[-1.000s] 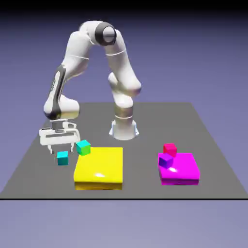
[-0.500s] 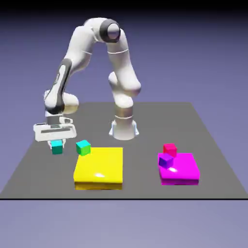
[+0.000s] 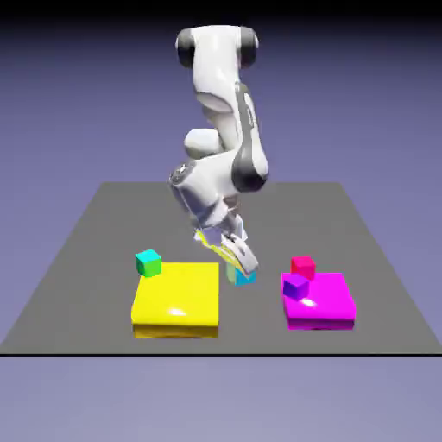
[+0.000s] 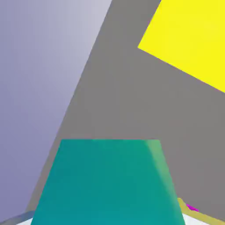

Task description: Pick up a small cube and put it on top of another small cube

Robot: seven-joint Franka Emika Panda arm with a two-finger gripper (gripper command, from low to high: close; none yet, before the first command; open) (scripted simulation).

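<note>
Beneath my pincer [image 3: 241, 271] lies one dark grey surface [image 3: 95, 302]. Two slabs are there: the larger, a yellow slab [image 3: 178, 292], is toward the exterior view's left of my pincer, and a glossy magenta slab [image 3: 321, 301] toward its right. My pincer is tilted, its fingers narrowed onto the cyan cube, which I hold between them.

I count four cubes in all. One cube with a green face [image 3: 148, 263] and a cyan top is left of my pincer, by the yellow slab's far corner. The cyan cube [image 3: 246, 277] in my grip is small and plain; up close, it shows deep teal with a pale green tint along one edge. Right of my pincer are one crimson cube [image 3: 302, 267], small and pinkish-red, and one purple cube [image 3: 296, 287], just in front of it.
</note>
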